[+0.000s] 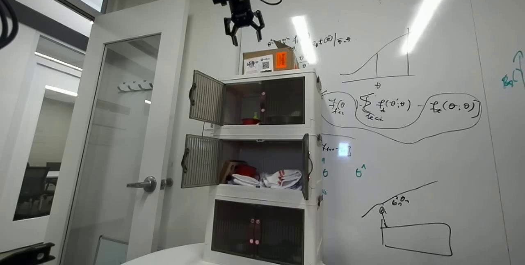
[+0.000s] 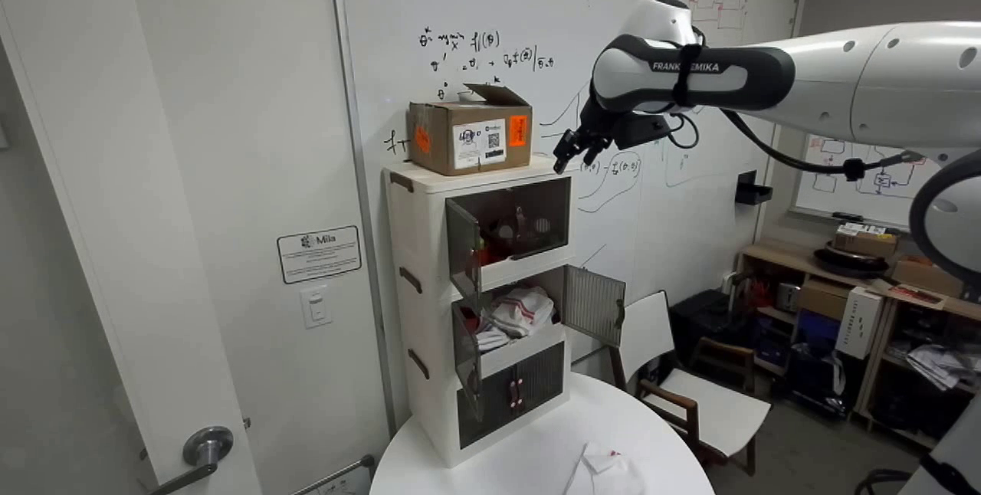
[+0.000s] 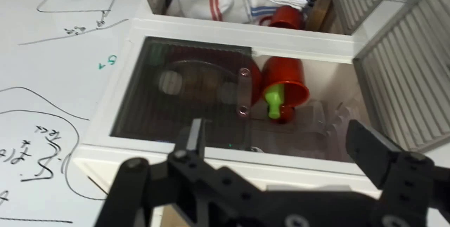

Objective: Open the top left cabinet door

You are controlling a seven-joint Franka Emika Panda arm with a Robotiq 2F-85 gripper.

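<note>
Table (image 2: pixel 529 453) below in an exterior view, round and white, bearing the cabinet (image 2: pixel 425 242) and, near its foot, a rumpled cloth (image 2: pixel 605 476). Stretching behind in both exterior views, a whiteboard (image 1: pixel 430 158), carrying black formulas and curves and catching bright reflections. Sitting on the cabinet, a labelled carton (image 2: pixel 469 139). Standing beside the table, a wooden-armed chair (image 2: pixel 713 407); beyond it, cluttered shelves (image 2: pixel 774 256). Standing near the cabinet in an exterior view, a glass-paned room door (image 1: pixel 169 72). Jutting outward from the highest tier, the top left door (image 1: pixel 207 99), standing wide open in both exterior views, with a red cup (image 3: pixel 283 70) showing inside that tier in the wrist view. Hanging near the cabinet's top, the claw (image 1: pixel 247 42): fingers (image 3: pixel 372 153) standing wide apart, framing only air, pointing downward in an exterior view and hovering apart from carton, cabinet and top left door alike.
</note>
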